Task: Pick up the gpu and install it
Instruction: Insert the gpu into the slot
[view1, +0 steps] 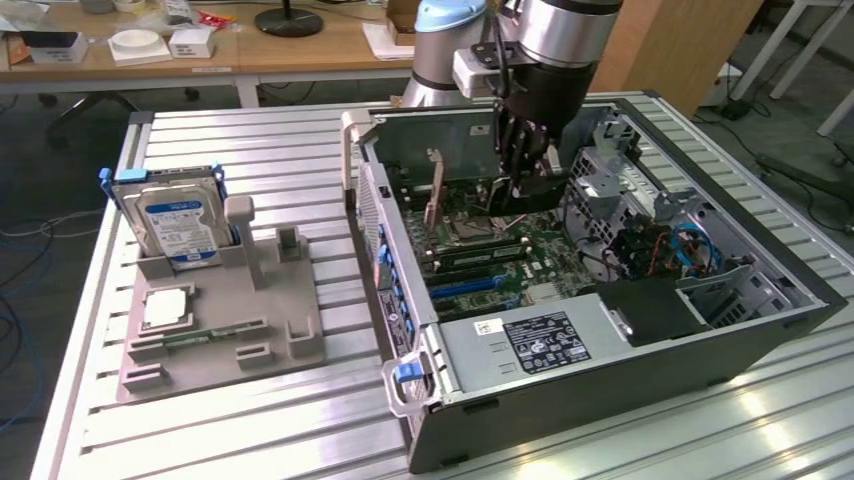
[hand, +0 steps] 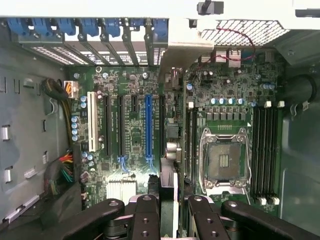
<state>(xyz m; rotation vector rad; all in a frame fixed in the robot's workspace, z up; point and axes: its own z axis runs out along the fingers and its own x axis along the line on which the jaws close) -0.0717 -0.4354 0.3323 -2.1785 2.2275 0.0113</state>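
Pinching the gpu (hand: 168, 197) by its two flat faces, the gripper (view1: 518, 192) hangs inside the open computer case (view1: 747, 330), jaws drawn in close on the thin board. In the wrist view the card appears edge-on. It runs from between the fingers (hand: 147, 220) toward the rear wall, over the black slot (hand: 162, 120) just beside the blue slot (hand: 148, 125). Whether its lower edge already touches that slot cannot be told.

The likeliest failure is a misaligned push. If the card's edge sits slightly off the slot's line or is tilted along its length, downward force would probably land on the slot's plastic lip or on the motherboard (hand: 130, 145) rather than in the connector. The end bracket (hand: 180, 50) could also catch on the rear frame near the blue clips (hand: 90, 27) and lever the card askew. Because the hold is only on smooth faces, the board may pivot or slip between the pads under load.

The card is a stiff, thin laminate with a folded silvery metal bracket. The motherboard is dark green, crowded with small cylindrical capacitors and long narrow plastic slots. The CPU socket (hand: 223, 160) is a square steel frame around a grid of fine contacts. The case walls are dull grey sheet metal, perforated in places, and the fingers are matt black with rounded bolted links.
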